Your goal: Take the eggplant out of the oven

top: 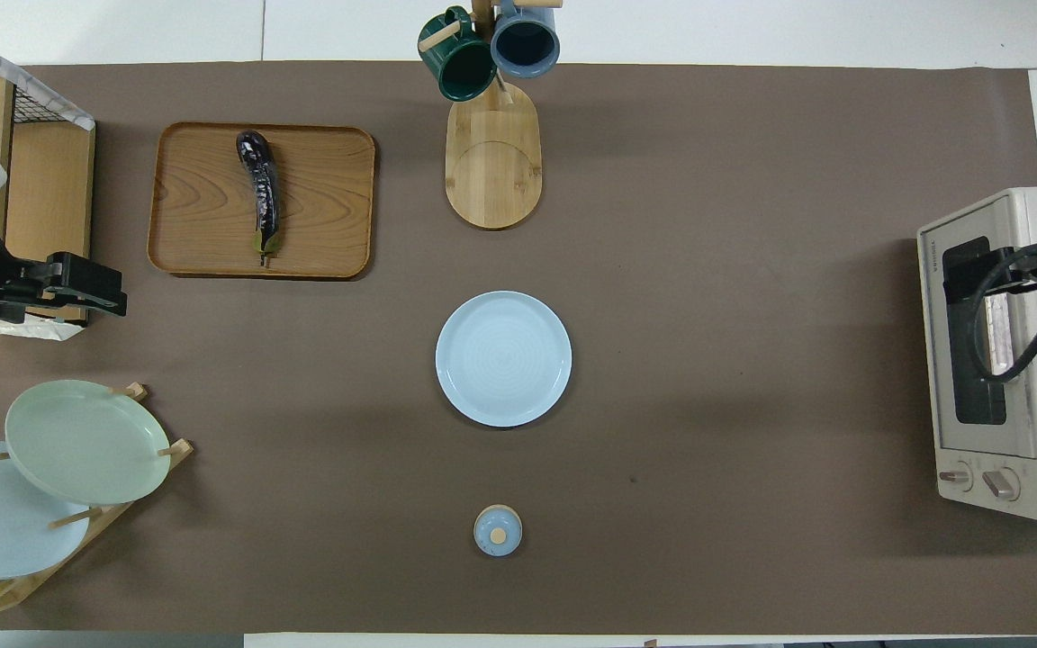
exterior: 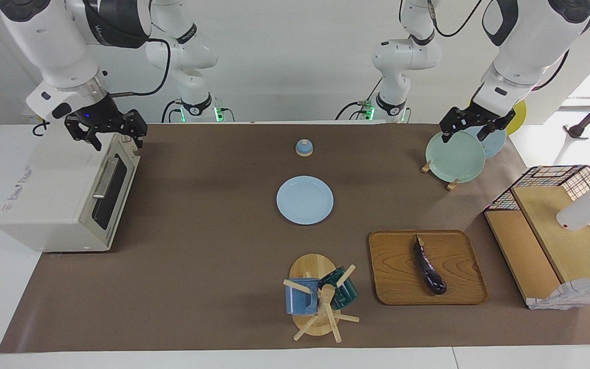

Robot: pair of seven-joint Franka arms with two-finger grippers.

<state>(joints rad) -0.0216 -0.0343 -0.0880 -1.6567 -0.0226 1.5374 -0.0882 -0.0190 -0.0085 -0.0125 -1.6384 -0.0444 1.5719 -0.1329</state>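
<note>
The eggplant (exterior: 428, 266) is slim and glossy dark purple. It lies on a wooden tray (exterior: 392, 287), apart from the oven; it also shows in the overhead view (top: 259, 187) on the tray (top: 320, 207). The cream-white oven (exterior: 54, 200) stands at the right arm's end of the table with its dark glass door shut (top: 978, 360). My right gripper (exterior: 116, 137) is open and empty, up over the oven's top front edge (top: 964, 270). My left gripper (exterior: 464, 135) is open and empty over the gap between the plate rack (top: 109, 292) and the tray.
A light blue plate (exterior: 304, 200) lies mid-table, with a small blue lid (exterior: 303, 147) nearer the robots. A mug tree (exterior: 320, 297) holds two mugs beside the tray. A rack of plates (exterior: 455, 157) and a wire and wood shelf (exterior: 556, 241) stand at the left arm's end.
</note>
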